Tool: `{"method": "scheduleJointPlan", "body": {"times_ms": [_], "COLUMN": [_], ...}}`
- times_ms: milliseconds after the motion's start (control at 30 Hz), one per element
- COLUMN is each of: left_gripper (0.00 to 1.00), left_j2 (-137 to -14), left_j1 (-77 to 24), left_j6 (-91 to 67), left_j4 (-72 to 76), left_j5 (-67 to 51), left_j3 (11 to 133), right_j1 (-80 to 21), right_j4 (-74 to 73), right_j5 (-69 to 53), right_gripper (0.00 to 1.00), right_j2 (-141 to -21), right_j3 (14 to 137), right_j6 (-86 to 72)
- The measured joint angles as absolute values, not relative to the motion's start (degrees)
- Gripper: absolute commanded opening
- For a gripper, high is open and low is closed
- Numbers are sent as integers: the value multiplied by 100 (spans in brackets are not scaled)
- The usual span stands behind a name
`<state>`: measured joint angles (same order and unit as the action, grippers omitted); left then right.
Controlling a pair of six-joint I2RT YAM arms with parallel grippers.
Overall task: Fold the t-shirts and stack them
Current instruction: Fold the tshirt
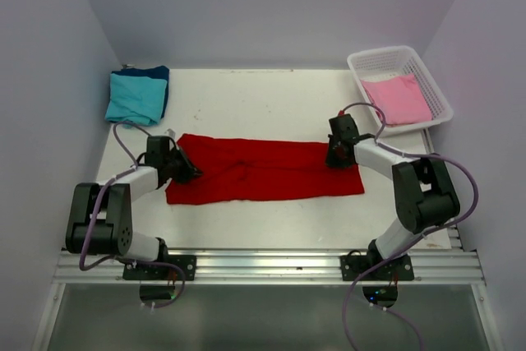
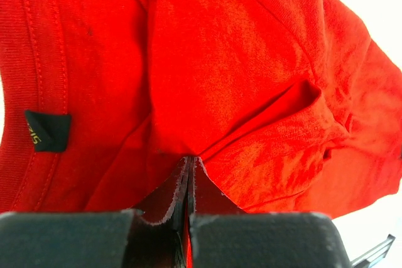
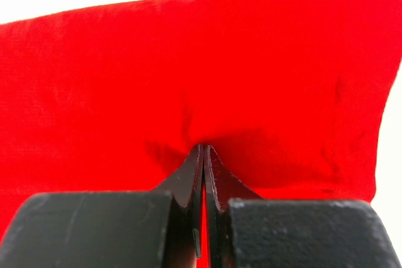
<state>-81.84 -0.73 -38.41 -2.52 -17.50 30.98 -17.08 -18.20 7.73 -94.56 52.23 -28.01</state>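
L gripper point(image 2: 190, 158) & R gripper point(image 3: 203, 147): jaws closed, each pinching red t-shirt point(image 1: 271, 174), flat mid-frame on table point(image 1: 246, 96). Cloth looks soft, light, limp; grip opposite ends near edges.

Robotics lab test cell, not home or shop. White table point(image 1: 271, 219) boxed in by bare pale walls point(image 1: 271, 6) on three sides. Along near edge, aluminium rail point(image 1: 271, 265) with two arm bases bolted on: left arm point(image 1: 103, 215), right arm point(image 1: 423, 191). Exposed cables point(image 1: 475, 195) loop off arms. Few staged props: red t-shirt point(image 1: 263, 172), white lattice basket point(image 1: 386, 51).
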Motion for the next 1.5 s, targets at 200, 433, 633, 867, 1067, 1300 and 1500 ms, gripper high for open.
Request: {"method": "scheduleJointPlan", "body": {"times_ms": [200, 433, 633, 867, 1067, 1300, 1500], "left_gripper": [0, 0, 0, 0, 0, 0, 0], "left_j2": [-8855, -9712, -10617, -11111, -11316, -11528, -11526], "left_j1": [-75, -75, -75, -75, -75, -75, -75], "left_j6": [-4005, -4204, -4246, -4241, -4185, -4064, -3959], "left_j4": [73, 266, 211, 113, 14, -250, -296], "left_j5": [-1785, -1730, -1675, -1772, -1881, -2016, -2053], "left_j3": [3586, 4418, 5544, 6213, 6506, 6904, 6910], "right_j1": [-2134, -2576, -2816, -2926, -2926, -2788, -2290], "right_j4": [-1959, -2237, -2519, -2788, -3092, -3026, -2827], "right_j5": [790, 770, 701, 722, 1243, 2176, 2283], "right_gripper": [0, 0, 0, 0, 0, 0, 0], "right_j2": [-9054, -8374, -7603, -7070, -7373, -8335, -9371], "right_j3": [4871, 4499, 4189, 4082, 4652, 5513, 5892], "right_j6": [-2816, -2928, -3094, -3190, -3105, -2864, -2773]}}
